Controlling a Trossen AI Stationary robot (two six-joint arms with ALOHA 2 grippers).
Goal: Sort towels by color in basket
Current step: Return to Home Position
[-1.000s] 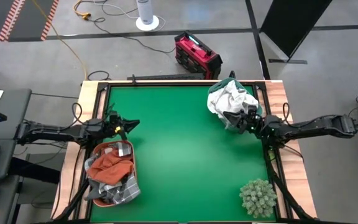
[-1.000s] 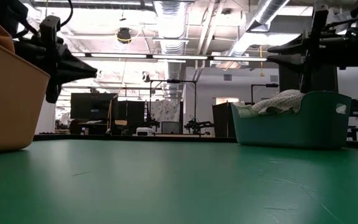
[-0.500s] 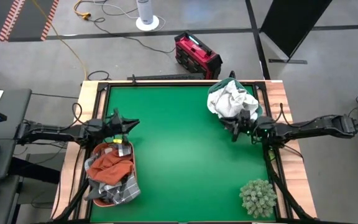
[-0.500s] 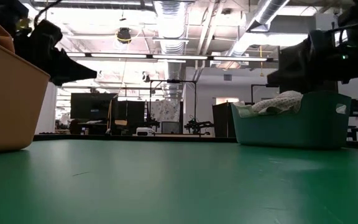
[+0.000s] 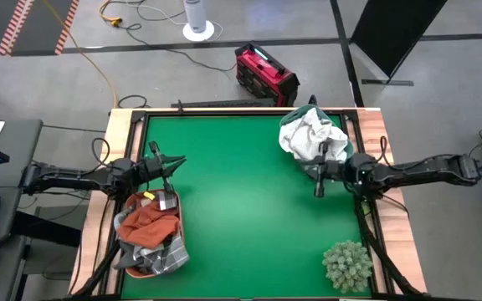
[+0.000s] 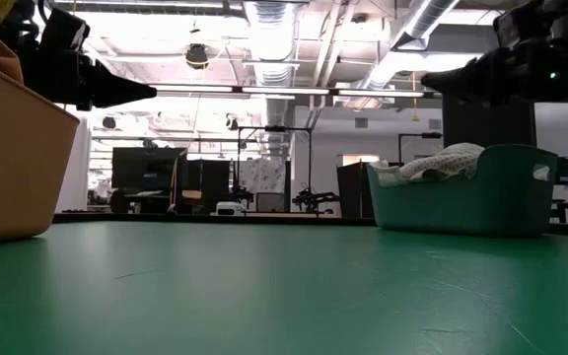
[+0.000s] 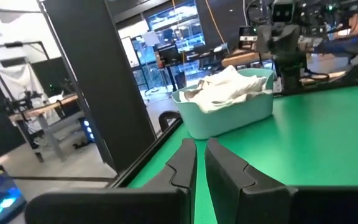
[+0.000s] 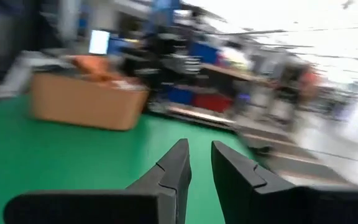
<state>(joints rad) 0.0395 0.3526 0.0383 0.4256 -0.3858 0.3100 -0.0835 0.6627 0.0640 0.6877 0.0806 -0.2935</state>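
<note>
Filling most of the high view, the green desk [image 5: 249,209] carries two bins set well apart. The orange bin [image 5: 182,238] stands at the left front edge, and the teal bin [image 6: 461,202] stands at the right back corner. In the teal bin lie the white towels [image 5: 308,134], heaped above its rim and hiding most of it from above. In the orange bin a rust towel [image 5: 149,221] lies on top toward the back, with a grey checked towel [image 5: 145,255] bunched under it and spilling toward the front. A spiky pale-green plant ball [image 5: 347,265] sits alone at the right front corner, well apart from both bins. The left arm reaches in from the left edge, and the left tool [image 5: 176,163] hangs in the air just behind the orange bin, touching nothing. Its fingers stand narrow, with only a slit between them, and hold nothing. Its wrist view faces the teal bin across the desk. The right arm reaches in from the right edge, and the right tool [image 5: 318,191] hangs above the desk just in front of the teal bin, by the near edge of the white heap. Its fingers are likewise narrow, with a thin gap between them, and grip nothing. Its wrist view looks across the green surface toward the orange bin.
</note>
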